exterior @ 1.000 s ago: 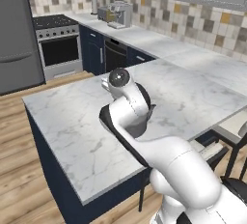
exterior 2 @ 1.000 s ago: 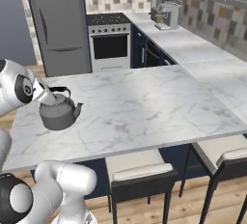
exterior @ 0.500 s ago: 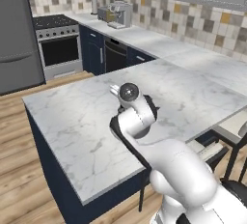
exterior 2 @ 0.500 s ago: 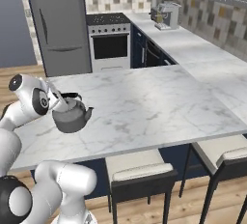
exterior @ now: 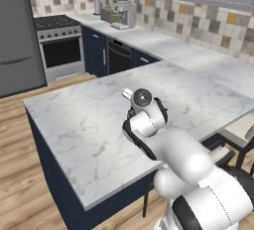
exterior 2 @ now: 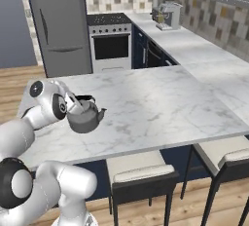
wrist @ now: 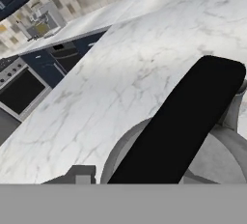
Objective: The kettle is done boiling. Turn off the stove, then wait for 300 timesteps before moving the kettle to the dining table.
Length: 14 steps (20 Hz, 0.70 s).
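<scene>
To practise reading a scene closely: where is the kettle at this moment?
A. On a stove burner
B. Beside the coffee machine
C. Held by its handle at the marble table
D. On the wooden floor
C: the gripper holds the kettle by its black handle at the marble table, far from the stove.

From my remote station I record the glossy white, rounded-link robot arm (exterior: 183, 159) as smooth plastic-looking shells, bulbous at each joint; a dark grey circular end cap with a pale centre (exterior: 143, 95) sits on the upper joint; a black band (exterior: 141, 144) rings the seam below it; a black curved band wraps the lowest joint seen from the left base camera. From the right base camera I note matching dark round caps (exterior 2: 36, 89) on the upper link and at the base joint (exterior 2: 14, 189); no cables, screws or markings discernible.
</scene>
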Motion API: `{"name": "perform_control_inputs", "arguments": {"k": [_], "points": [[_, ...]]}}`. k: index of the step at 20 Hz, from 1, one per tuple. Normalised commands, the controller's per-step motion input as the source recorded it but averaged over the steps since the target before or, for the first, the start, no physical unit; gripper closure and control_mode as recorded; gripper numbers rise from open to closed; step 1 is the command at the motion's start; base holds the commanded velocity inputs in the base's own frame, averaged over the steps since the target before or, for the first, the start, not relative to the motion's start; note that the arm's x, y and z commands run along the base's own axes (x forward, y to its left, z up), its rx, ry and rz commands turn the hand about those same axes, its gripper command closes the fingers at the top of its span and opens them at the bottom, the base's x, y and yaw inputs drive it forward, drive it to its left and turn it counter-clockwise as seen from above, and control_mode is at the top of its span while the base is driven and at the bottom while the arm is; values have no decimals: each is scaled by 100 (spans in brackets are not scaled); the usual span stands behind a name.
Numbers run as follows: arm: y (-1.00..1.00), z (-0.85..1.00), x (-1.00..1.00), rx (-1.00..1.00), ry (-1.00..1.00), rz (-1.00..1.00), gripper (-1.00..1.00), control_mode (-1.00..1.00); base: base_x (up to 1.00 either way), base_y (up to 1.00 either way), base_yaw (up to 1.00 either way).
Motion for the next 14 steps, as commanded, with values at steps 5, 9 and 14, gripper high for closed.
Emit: {"name": "perform_control_inputs", "arguments": {"k": [5, 9, 14], "points": [[-23, -11, 31, 0, -2, 0, 100, -100, 0, 0, 0], [-21, -12, 33, 0, 0, 0, 100, -100, 0, 0, 0], [-16, -14, 37, 0, 0, 0, 100, -100, 0, 0, 0]]}}
